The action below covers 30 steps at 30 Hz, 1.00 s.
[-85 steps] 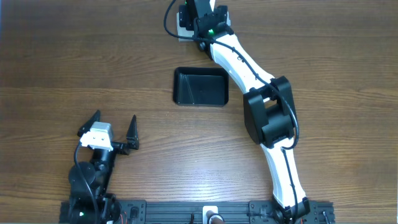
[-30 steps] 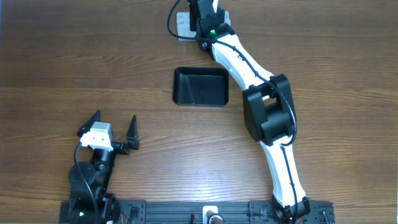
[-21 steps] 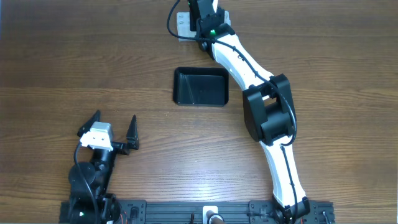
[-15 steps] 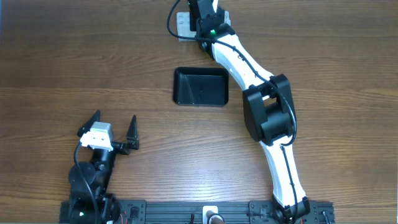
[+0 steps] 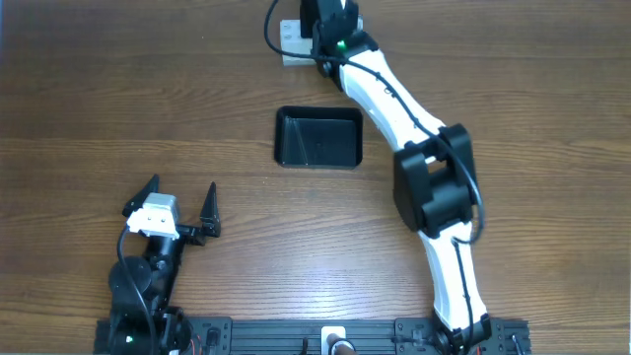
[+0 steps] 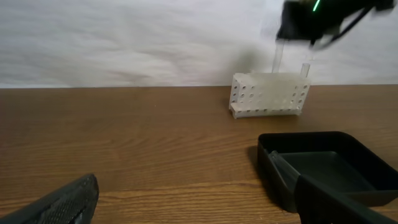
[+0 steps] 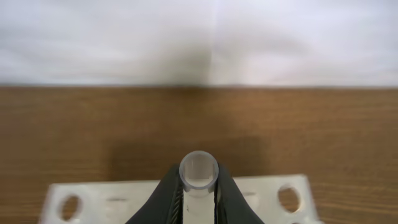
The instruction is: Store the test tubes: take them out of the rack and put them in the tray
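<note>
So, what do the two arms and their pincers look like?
The right arm has white links and bulky black joints, with a green light near the wrist and a black cable looping beside it. The left arm is black, with a white block at the wrist. The left pincer and the right pincer both have black fingers; the left ones are pointed.

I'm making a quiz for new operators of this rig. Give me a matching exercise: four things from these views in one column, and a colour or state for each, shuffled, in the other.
1. rack
2. tray
3. left gripper
4. test tube

A. open, near its arm's base
B. black
C. white, with rows of holes
D. held by the right gripper

Pairs: 1-C, 2-B, 3-A, 4-D
</note>
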Tool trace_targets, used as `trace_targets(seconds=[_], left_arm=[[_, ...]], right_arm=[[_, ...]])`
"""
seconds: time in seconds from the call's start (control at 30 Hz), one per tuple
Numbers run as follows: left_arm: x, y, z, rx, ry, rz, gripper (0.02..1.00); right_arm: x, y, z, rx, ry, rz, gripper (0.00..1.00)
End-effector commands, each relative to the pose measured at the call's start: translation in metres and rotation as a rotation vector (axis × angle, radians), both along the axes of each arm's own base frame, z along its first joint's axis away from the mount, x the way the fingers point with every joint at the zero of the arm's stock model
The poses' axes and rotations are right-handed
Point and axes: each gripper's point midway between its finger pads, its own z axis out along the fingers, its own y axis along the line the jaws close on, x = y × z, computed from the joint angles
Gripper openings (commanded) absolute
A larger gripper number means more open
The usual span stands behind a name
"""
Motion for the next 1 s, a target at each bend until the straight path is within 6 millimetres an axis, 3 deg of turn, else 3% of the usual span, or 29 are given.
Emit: trace_targets(seconds=[0.03, 0.13, 0.27, 0.47, 0.7, 1.0], left_arm=[[0.000, 0.000, -0.002, 0.014, -0.001, -0.006, 1.000], [0.000, 0.000, -0.002, 0.014, -0.001, -0.006, 1.000], [0.000, 0.000, -0.002, 0.014, -0.001, -0.006, 1.000], [0.000, 0.000, -0.002, 0.014, -0.001, -0.006, 1.000], [0.000, 0.000, -0.002, 0.014, -0.001, -0.006, 1.000], [0.000, 0.000, -0.002, 0.014, -0.001, -0.006, 1.000]], right_arm=[[-0.029, -0.008, 0.141, 0.050, -0.227, -0.017, 0.112], [-0.048, -0.009, 0.174, 0.053, -0.258, 0.000, 0.112], [-0.077, -0.007, 0.173, 0.057, -0.165, 0.011, 0.084], [-0.117, 0.000, 0.117, 0.044, 0.099, 0.010, 0.060], [-0.157, 0.003, 0.033, 0.018, 0.451, 0.032, 0.053], [-0.161, 0.027, -0.062, 0.017, 0.684, 0.062, 0.049]])
